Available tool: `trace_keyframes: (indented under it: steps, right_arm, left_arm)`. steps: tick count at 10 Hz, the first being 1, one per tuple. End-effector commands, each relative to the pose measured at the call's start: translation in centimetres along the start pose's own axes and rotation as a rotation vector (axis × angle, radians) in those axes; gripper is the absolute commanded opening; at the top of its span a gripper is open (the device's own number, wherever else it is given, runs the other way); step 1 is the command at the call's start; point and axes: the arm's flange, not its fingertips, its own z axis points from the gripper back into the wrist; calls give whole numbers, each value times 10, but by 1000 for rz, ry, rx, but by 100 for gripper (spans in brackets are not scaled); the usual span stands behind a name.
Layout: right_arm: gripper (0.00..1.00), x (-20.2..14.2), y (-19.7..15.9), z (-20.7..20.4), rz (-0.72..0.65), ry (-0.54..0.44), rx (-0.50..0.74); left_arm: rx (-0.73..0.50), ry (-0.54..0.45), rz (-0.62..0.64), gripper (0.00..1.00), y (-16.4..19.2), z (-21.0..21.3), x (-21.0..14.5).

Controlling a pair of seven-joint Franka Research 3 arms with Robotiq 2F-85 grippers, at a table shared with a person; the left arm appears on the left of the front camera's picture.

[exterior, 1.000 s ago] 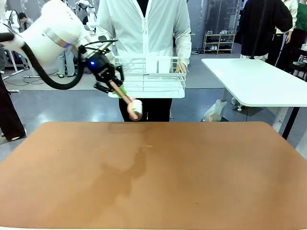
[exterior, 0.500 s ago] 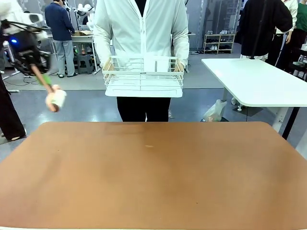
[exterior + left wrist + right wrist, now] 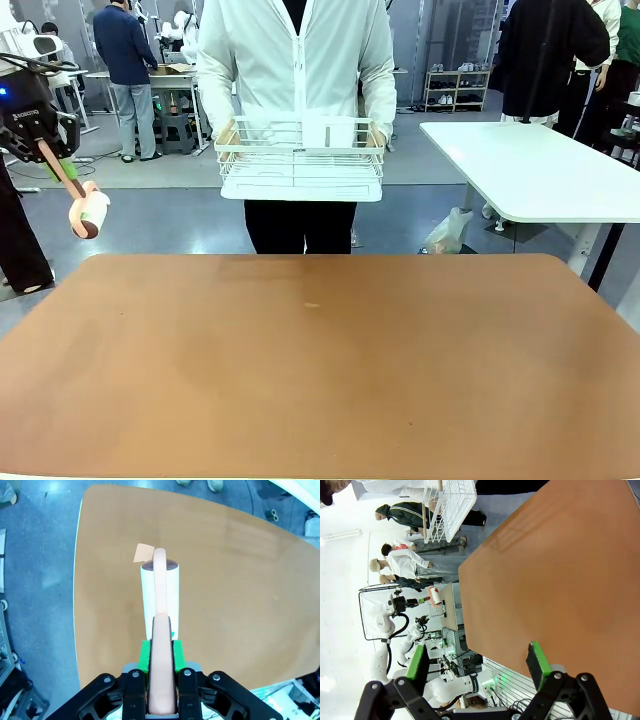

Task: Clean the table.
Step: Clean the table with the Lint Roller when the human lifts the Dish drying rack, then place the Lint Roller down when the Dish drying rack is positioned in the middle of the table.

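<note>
The reddish-brown table [image 3: 320,380] lies bare apart from a small pale speck [image 3: 312,305] near its far middle. My left gripper [image 3: 45,148] hangs high off the table's far left corner, shut on the pink handle of a lint roller [image 3: 88,215] whose white roll points down toward the floor. In the left wrist view the green pads of the left gripper [image 3: 161,655] clamp the handle, and the roller [image 3: 160,592] is over the table [image 3: 240,580] near its edge. My right gripper [image 3: 477,662] stands open with nothing between its fingers, above the table [image 3: 560,570].
A person at the far side holds a white wire rack [image 3: 300,160] in both hands at waist height. A white-topped table [image 3: 530,170] stands at the back right. People stand further back on the left.
My left arm has swung from beside the wire rack out to the far left, carrying the lint roller. Its shadow has left the tabletop. The person and rack stayed put.
</note>
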Motion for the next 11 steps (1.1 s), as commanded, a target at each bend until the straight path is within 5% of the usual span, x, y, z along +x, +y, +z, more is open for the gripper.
trace_keyframes:
  steps: [1,11]
  right_arm:
    - [100,-1,2,0,0,0,14]
    - [100,-1,2,0,0,0,14]
  left_arm:
    - [6,-9,3,21,3,5,1]
    - [6,-9,3,21,3,5,1]
